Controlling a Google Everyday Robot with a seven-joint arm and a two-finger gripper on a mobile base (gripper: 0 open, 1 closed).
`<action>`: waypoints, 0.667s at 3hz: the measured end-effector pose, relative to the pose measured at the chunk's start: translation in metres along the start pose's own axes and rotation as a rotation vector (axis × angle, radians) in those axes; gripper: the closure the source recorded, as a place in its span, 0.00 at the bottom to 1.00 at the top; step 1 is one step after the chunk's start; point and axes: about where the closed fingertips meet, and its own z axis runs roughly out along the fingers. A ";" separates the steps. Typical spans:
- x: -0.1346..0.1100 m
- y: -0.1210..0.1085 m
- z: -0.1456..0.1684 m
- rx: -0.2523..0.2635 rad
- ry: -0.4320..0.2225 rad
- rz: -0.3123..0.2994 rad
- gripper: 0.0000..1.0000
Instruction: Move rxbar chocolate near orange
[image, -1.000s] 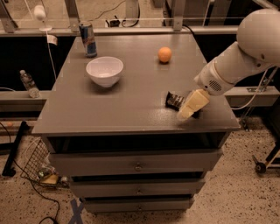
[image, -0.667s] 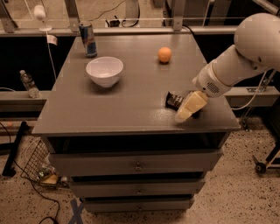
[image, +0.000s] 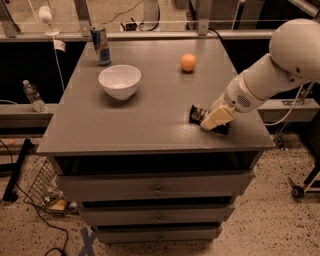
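Note:
The rxbar chocolate (image: 198, 114) is a dark flat wrapper lying on the grey table (image: 150, 100) near its front right corner; both its ends show. My gripper (image: 216, 120) comes in from the right on a white arm and sits right over the bar, its cream-coloured fingers (image: 215, 117) covering most of it. The orange (image: 188, 62) sits on the table's far right part, well behind the bar and apart from it.
A white bowl (image: 120, 81) stands left of centre. A blue drink can (image: 101, 45) stands at the back left. The table has drawers below. A water bottle (image: 32, 96) and a wire basket (image: 42, 187) lie off to the left.
The arm has shifted slightly; the gripper stays at the bar near the front right corner. The bar, orange, bowl and can have not moved.

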 end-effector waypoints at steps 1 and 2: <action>0.002 0.000 0.001 -0.003 0.003 0.003 0.70; 0.002 0.001 0.001 -0.008 0.012 -0.007 0.93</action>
